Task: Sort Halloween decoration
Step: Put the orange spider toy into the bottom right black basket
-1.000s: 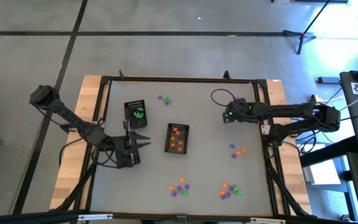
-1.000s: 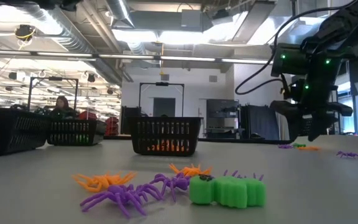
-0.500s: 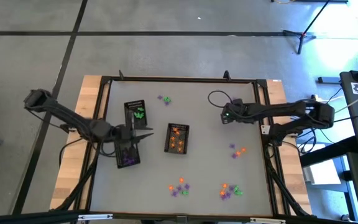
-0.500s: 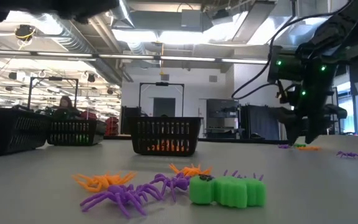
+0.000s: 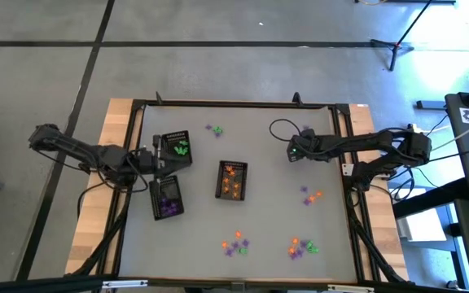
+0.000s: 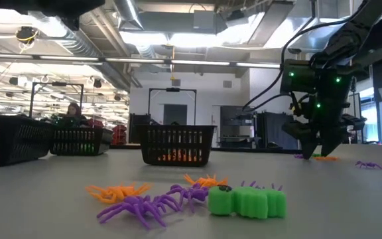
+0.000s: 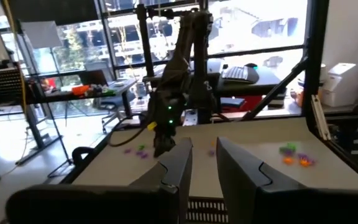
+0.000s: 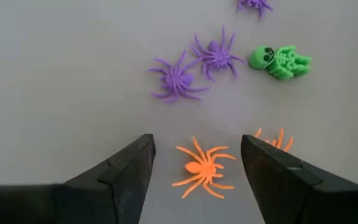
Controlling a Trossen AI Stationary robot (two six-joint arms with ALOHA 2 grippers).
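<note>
Six trinkets lie within reach of my right gripper (image 8: 197,142), which hangs low over the surface (image 8: 55,74) with its jaws spread wide and nothing in them. One orange spider (image 8: 202,169) sits directly under the gap between my fingers; two purple spiders (image 8: 178,79) lie just ahead of it, and a green skeleton (image 8: 281,62) lies ahead and off to one side. I judge the spider to be a feather-light plastic piece with thin, springy legs that could bend or flick it away, so I would close on the plump body, legs splayed either side of the pads, and squeeze gently. My left gripper (image 7: 202,149) waits far across the surface from the right one, beside the black trays (image 5: 168,199), fingers at a narrow gap with nothing visible between them.
</note>
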